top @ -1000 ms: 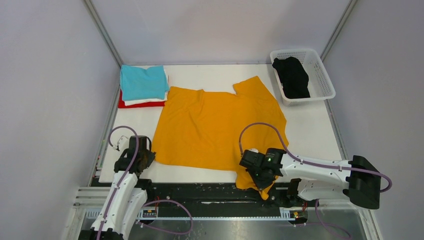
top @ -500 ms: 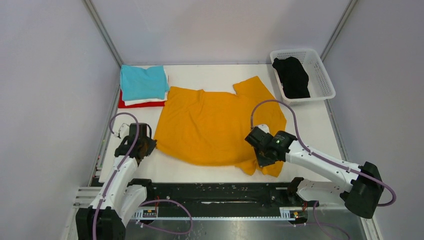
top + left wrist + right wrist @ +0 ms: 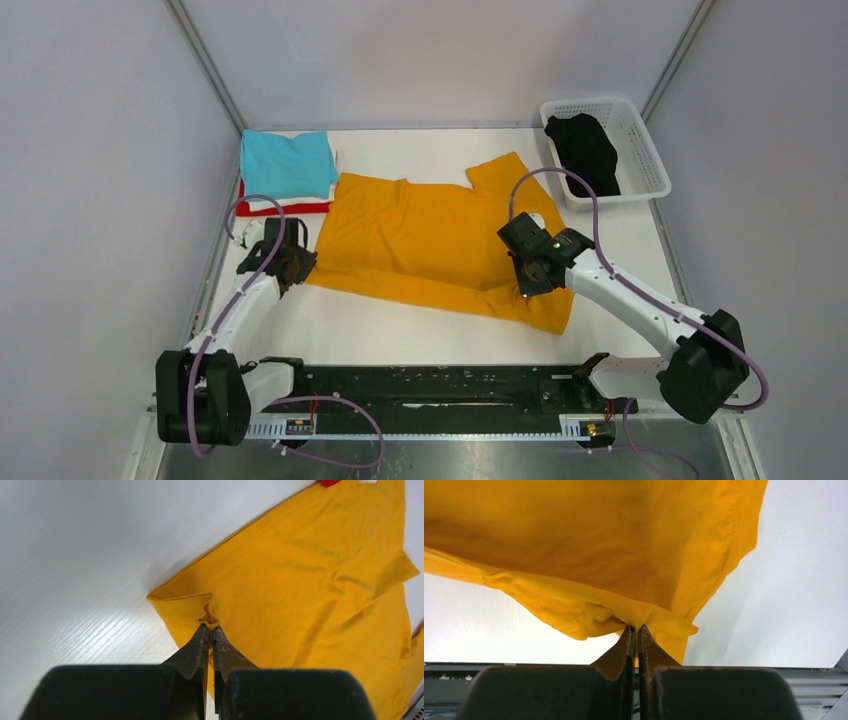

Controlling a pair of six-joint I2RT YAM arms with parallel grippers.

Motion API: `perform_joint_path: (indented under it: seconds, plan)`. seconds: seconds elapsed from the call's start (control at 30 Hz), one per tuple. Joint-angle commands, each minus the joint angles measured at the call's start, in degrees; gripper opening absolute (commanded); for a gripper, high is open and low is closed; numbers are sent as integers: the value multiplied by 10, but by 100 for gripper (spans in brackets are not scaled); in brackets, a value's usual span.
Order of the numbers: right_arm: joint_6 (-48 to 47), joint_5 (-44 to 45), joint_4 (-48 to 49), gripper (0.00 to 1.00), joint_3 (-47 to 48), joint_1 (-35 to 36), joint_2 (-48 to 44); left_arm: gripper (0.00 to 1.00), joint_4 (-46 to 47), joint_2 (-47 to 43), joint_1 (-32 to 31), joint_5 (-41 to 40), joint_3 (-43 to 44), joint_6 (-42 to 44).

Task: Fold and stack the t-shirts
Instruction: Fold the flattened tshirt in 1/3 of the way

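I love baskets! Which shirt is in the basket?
The black shirt, bunched in the white basket. The orange shirt is spread on the table; the teal shirt, white shirt and red shirt are stacked at the far left.

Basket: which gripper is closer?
Right. The right gripper, holding the orange t-shirt, sits near-left of the basket; the left gripper is far across the table.

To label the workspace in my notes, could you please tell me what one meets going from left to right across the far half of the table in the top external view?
teal t-shirt → mustard-orange t-shirt → white basket holding the black t-shirt
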Motion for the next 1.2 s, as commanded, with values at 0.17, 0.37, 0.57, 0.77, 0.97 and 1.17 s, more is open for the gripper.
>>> perform_joint_path:
  seconds: [0.17, 0.37, 0.57, 0.77, 0.97, 1.17]
  plan:
    - [-110, 13, 67, 2, 80, -58, 97, 0, 60, 84, 0, -33, 73, 8]
    - [-170, -2, 72, 16, 151, -91, 198, 0, 60, 154, 1, -51, 109, 14]
    - [-162, 56, 89, 61, 317, -137, 351, 69, 20, 231, 8, -48, 213, 37]
    - [-124, -19, 150, 99, 271, -148, 279, 99, 3, 201, 9, 15, 224, 66]
    - [-50, -226, 256, 99, 38, -148, 134, 99, 55, 170, 2, 142, 153, 82]
    - [-2, -320, 343, 99, -66, -148, 114, 99, 62, 127, -10, 146, 94, 94]
